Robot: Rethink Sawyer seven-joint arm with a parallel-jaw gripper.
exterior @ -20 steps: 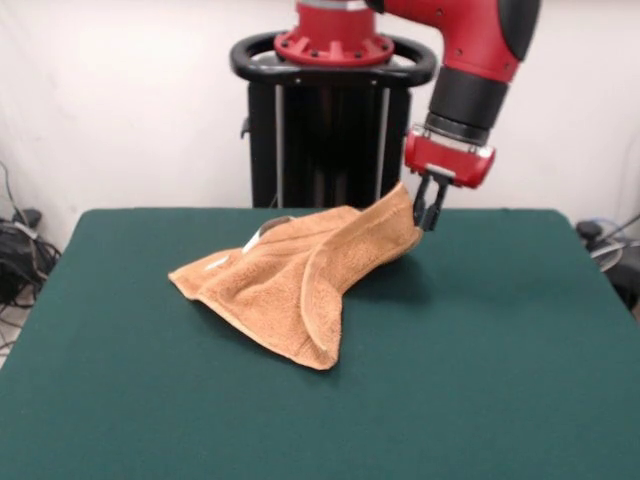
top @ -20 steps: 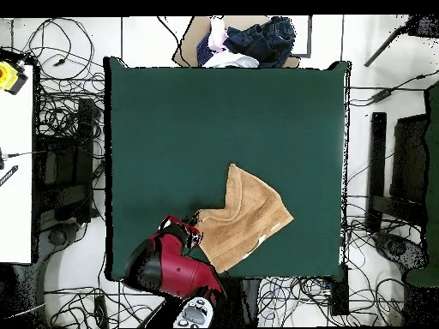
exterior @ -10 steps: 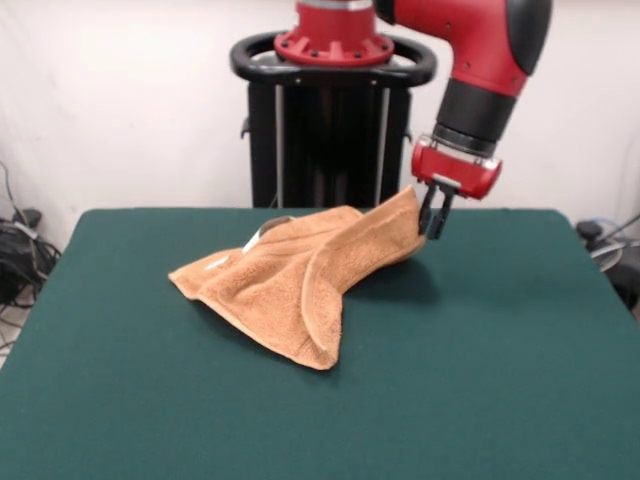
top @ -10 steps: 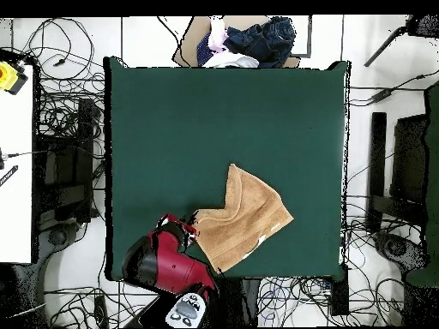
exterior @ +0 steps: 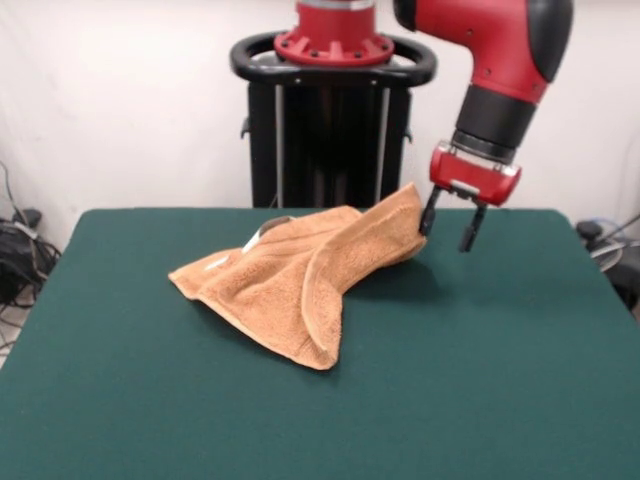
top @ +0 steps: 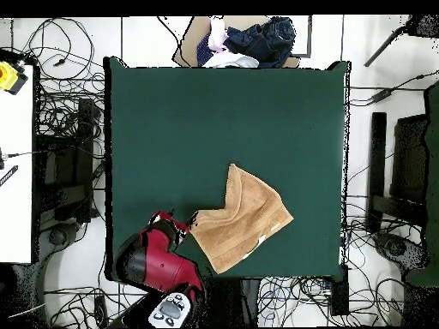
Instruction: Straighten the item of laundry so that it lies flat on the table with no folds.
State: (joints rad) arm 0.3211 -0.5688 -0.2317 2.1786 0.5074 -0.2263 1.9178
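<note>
Hovering beside raised corner of soft orange-tan terry towel [exterior: 300, 280], crumpled on dark green felt table [exterior: 520, 380] (robot-side half): red-black gripper [exterior: 447, 231], fingers spread, empty. Limp, light cloth; pinch corner or hem.

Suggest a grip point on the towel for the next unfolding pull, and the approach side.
Probably the raised corner of the towel beside the open gripper. It stands off the table, so the jaws can close across its edge from the side. The near folded flap lies flatter and looks harder to pinch.
</note>
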